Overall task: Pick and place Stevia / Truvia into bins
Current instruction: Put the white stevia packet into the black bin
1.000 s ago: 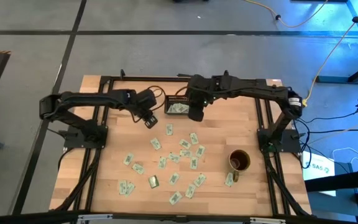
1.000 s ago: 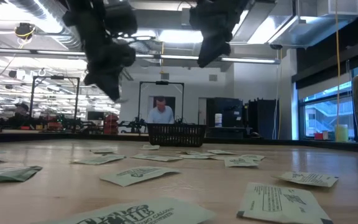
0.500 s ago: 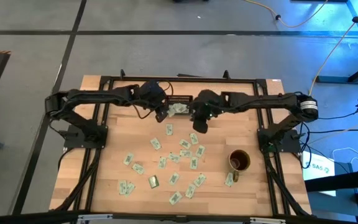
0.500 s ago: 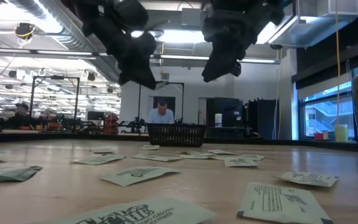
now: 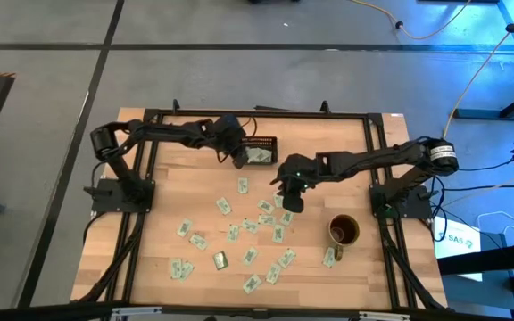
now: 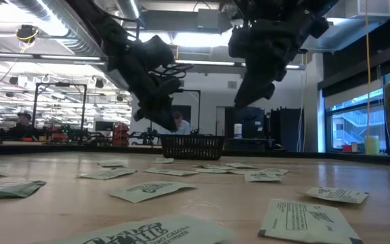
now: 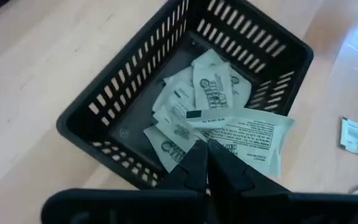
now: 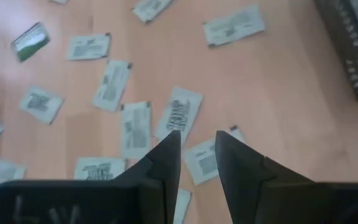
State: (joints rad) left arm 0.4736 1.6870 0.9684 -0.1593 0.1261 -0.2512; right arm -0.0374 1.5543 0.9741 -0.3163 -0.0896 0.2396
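Observation:
Many pale green and white Stevia packets (image 5: 255,223) lie flat across the middle and near part of the wooden table. The black slatted bin (image 5: 258,152) stands at the far middle and has several packets (image 7: 211,87) lying inside. My left gripper (image 5: 237,160) hovers at the bin's left side, shut on one packet (image 7: 247,134). My right gripper (image 5: 291,201) hangs open above the loose packets (image 8: 180,115) in the table's middle and touches none of them. In the low view the left gripper (image 6: 162,122) hangs just above the bin (image 6: 193,145), with the right gripper (image 6: 241,98) higher. My left gripper pinches one packet by its edge (image 7: 219,144) between the two shut fingertips, slanting down from the table's left side. The packet sticks out past the fingertips, lifted clear, over the bin's wall and the packets inside.
A brownish-gold mug (image 5: 344,230) stands at the near right, with a packet (image 5: 328,257) beside it. Black frame rails (image 5: 377,160) run along the table's sides. Bare wood (image 5: 177,178) lies left of the bin. A person (image 6: 177,122) shows far behind the table.
My left gripper has gone toward the table's right and down, up to the bin's left side, staying shut. My right gripper has left the bin, moving toward the near edge and down over the scattered packets, tipping steeper, its fingers still apart.

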